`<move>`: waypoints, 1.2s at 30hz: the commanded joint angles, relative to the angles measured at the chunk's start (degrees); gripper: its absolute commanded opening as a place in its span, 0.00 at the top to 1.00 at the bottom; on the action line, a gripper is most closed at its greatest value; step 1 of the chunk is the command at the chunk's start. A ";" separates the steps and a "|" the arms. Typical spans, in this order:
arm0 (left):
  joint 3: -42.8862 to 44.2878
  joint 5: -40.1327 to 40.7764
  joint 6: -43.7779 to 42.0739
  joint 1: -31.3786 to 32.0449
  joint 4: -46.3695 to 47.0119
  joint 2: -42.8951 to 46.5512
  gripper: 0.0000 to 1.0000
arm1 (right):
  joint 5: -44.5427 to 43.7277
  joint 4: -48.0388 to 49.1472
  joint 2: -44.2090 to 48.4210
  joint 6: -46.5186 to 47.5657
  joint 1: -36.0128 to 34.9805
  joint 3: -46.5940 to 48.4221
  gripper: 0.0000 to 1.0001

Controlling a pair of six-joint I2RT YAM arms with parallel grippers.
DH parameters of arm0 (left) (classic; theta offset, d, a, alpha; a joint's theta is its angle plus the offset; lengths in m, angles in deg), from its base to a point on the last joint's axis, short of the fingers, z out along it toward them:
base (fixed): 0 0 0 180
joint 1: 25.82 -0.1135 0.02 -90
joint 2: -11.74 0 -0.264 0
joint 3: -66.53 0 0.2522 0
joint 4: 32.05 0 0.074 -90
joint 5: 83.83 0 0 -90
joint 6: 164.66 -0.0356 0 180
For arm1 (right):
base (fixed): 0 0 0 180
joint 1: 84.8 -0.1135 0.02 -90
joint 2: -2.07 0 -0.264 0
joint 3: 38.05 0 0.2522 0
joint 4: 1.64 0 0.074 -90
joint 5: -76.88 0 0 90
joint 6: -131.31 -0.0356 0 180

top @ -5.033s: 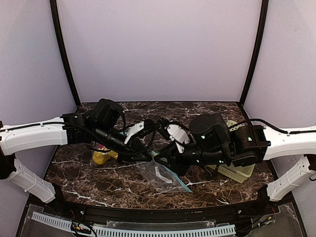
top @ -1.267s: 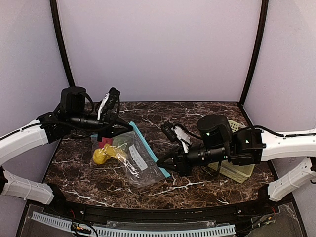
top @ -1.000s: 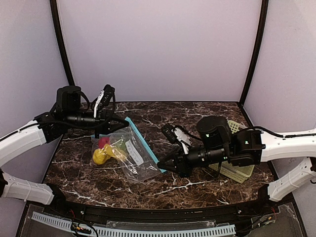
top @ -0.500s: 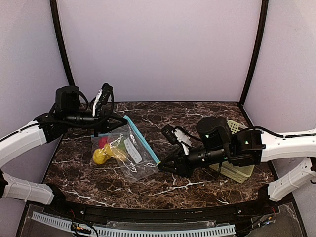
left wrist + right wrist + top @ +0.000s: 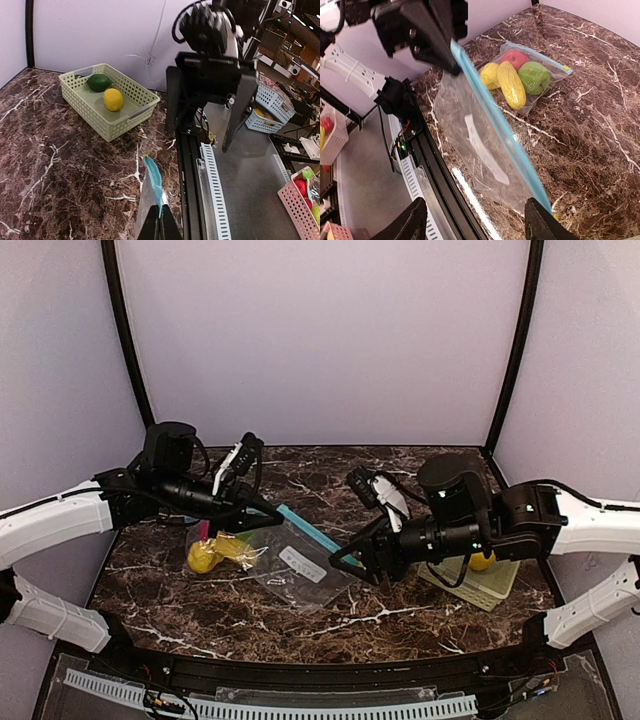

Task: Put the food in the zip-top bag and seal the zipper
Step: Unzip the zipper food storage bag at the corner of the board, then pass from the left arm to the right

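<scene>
Surroundings: a dark marble table point(image 5: 400, 472) inside pale lilac walls.
Bag: a clear zip-top bag point(image 5: 300, 570) lies left of centre. Its blue zipper strip point(image 5: 312, 530) is lifted off the table and runs slantwise toward the right arm.
Left gripper point(image 5: 268, 512): closed narrowly on the left end of the strip. The left wrist view shows the blue edge pinched between the fingers. Holding that end high keeps the strip taut and straight, which looks meant to give the other arm a firm line to work along.
Right gripper point(image 5: 476, 207): fingers spread wide and holding nothing. It sits at the strip's other end with one finger to each side of the blue line, and I cannot tell if either touches it. That placement suits pinching the zipper and running along it.
Food in a second bag: the red ball point(image 5: 515, 58), the light green ball point(image 5: 534, 77) and two yellow pieces point(image 5: 511, 84) lie bunched inside it, where their weight pins the plastic.
Food outside: a dark green piece point(image 5: 99, 82) and a yellow one point(image 5: 113, 99) sit in the pale green basket point(image 5: 90, 117), well apart from the bag.
Stage: probably readying the held bag, still empty, for food; closing it now would leave those two out.
</scene>
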 commanded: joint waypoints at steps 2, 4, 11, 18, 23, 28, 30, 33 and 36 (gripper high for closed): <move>2.06 -1.27 -3.66 3.77 -4.81 -2.05 0.99 | -2.78 -1.21 0.52 2.56 0.62 3.56 0.43; 2.12 -1.86 -3.79 4.64 -5.09 -2.64 0.99 | -2.74 -1.13 -0.15 2.99 0.79 3.91 0.47; 2.16 -3.34 -3.98 6.11 -5.26 -3.23 0.99 | 1.17 -0.57 -1.99 4.09 1.81 3.96 0.62; 2.28 -4.16 -3.95 6.38 -5.33 -3.57 0.99 | 3.53 -0.42 -4.88 5.15 2.00 4.54 0.69; 2.28 -4.43 -3.97 6.59 -5.35 -3.65 0.99 | 4.58 -0.30 -6.20 5.91 2.74 5.04 0.71; 2.37 -4.45 -4.10 6.74 -5.44 -3.61 0.99 | 6.24 -0.03 -7.28 6.54 3.28 5.13 0.73; 2.34 -4.57 -4.14 6.74 -5.48 -3.57 0.99 | 6.95 -0.07 -7.80 6.81 3.30 5.15 0.73; 2.34 -4.88 -4.12 6.74 -5.52 -3.56 0.99 | 7.55 0.14 -8.49 7.10 3.47 5.15 0.73; 2.46 -4.93 -4.22 6.82 -5.69 -3.56 0.99 | 8.71 0.39 -8.78 7.52 3.74 5.13 0.74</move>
